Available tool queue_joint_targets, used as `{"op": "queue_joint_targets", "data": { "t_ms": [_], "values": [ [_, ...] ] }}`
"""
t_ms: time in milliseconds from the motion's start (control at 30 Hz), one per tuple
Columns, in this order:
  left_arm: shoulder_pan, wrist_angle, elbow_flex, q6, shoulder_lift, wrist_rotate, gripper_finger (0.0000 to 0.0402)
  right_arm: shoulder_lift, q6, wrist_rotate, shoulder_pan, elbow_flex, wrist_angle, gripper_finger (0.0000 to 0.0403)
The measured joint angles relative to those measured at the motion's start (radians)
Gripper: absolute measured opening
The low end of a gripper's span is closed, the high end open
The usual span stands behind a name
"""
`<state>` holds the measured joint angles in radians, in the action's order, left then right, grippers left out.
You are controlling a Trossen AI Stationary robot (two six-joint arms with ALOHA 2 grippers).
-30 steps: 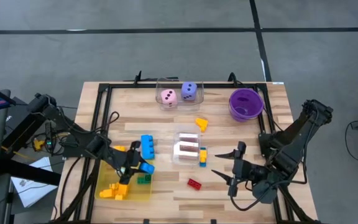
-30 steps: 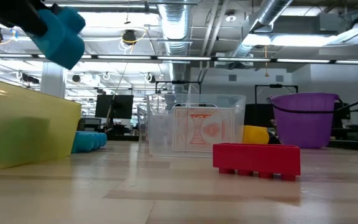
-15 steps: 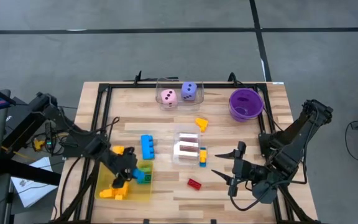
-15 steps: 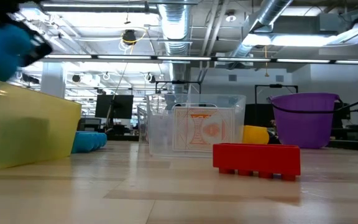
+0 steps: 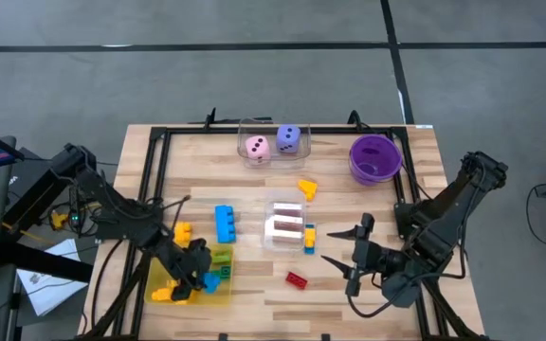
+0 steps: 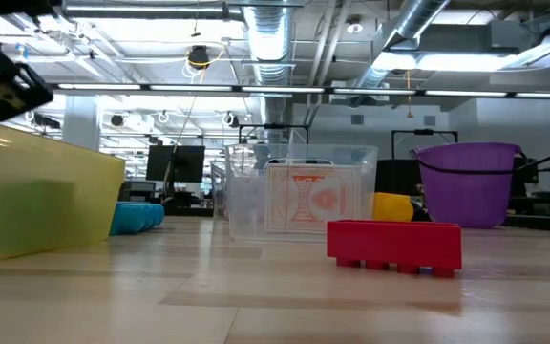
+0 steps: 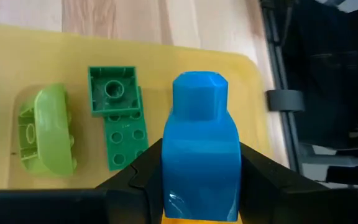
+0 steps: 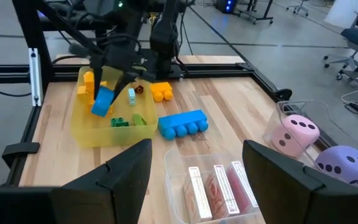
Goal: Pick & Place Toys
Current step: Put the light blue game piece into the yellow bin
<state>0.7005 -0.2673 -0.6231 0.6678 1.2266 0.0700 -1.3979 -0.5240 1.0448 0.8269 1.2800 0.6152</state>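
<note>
I noted a purple bowl [image 5: 375,158] near my bench's far right corner, a yellow tray [image 5: 164,275] at the near left edge, and clear boxes [image 5: 286,224] mid-bench.

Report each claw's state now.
Left claw: closed on the blue block, over the yellow tray.
Right claw: open, empty.

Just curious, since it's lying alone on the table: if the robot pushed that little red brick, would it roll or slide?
The red brick looks flat-sided and blocky, so it would probably slide, not roll. It sits low and wide, so tipping seems unlikely. Likely stiff plastic.
</note>
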Motion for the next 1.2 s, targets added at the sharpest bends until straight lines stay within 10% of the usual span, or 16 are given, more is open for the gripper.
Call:
{"op": "queue_joint_targets", "data": {
  "t_ms": [1200],
  "values": [
    [-0.02, -0.064, -0.071, -0.018, 0.19, 0.0, 0.0141, 0.0, 0.0, -0.026, -0.004, 0.0, 0.006, 0.0244]
  ]
}}
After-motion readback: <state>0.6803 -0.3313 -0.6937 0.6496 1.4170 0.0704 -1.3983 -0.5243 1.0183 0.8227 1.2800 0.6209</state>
